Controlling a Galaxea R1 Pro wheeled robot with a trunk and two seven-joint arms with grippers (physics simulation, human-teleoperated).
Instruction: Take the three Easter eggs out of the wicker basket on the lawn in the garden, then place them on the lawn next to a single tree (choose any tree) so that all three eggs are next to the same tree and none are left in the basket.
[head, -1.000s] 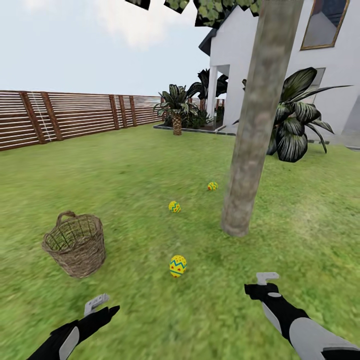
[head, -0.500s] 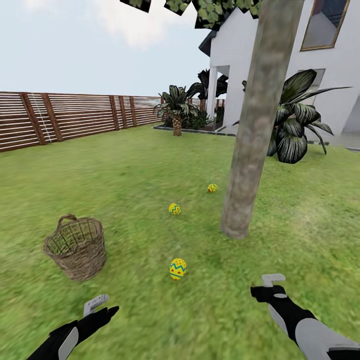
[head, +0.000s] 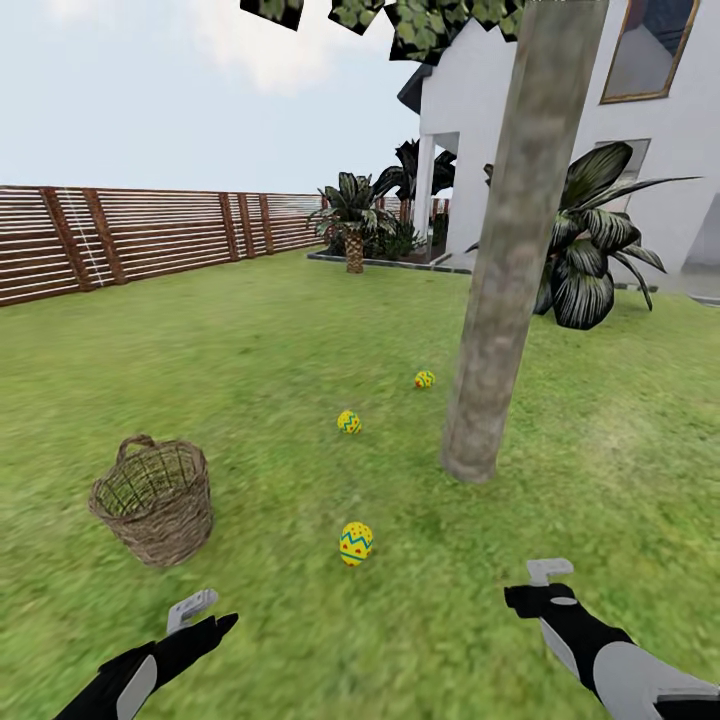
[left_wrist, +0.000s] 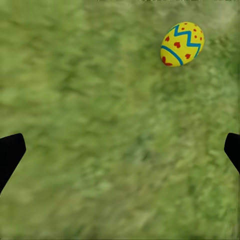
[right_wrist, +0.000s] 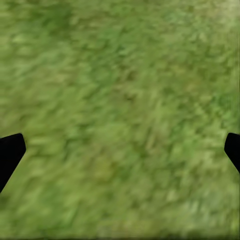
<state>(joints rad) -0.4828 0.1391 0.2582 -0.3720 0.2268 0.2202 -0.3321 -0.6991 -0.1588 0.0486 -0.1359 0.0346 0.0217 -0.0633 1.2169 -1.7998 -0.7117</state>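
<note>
Three yellow Easter eggs lie on the lawn (head: 250, 350): the nearest egg (head: 356, 542) in front of me, a second egg (head: 348, 421) farther off, a third egg (head: 424, 379) close to the tree trunk (head: 498, 300). The wicker basket (head: 155, 500) stands upright to the left; no egg shows inside it. My left gripper (head: 205, 615) hangs open above the grass, near the closest egg (left_wrist: 182, 44). My right gripper (head: 538, 585) is open over bare grass (right_wrist: 120, 110), short of the trunk.
A brown slatted fence (head: 150, 235) runs along the left. The white house (head: 640, 150) stands behind the tree, with palm-like plants (head: 590, 240) at its wall and one (head: 352, 215) by the porch. Open grass lies all around.
The whole view has drifted slightly, so basket, eggs and trunk sit a little lower in the picture. My right arm has drawn back toward me. The left arm has stayed put.
</note>
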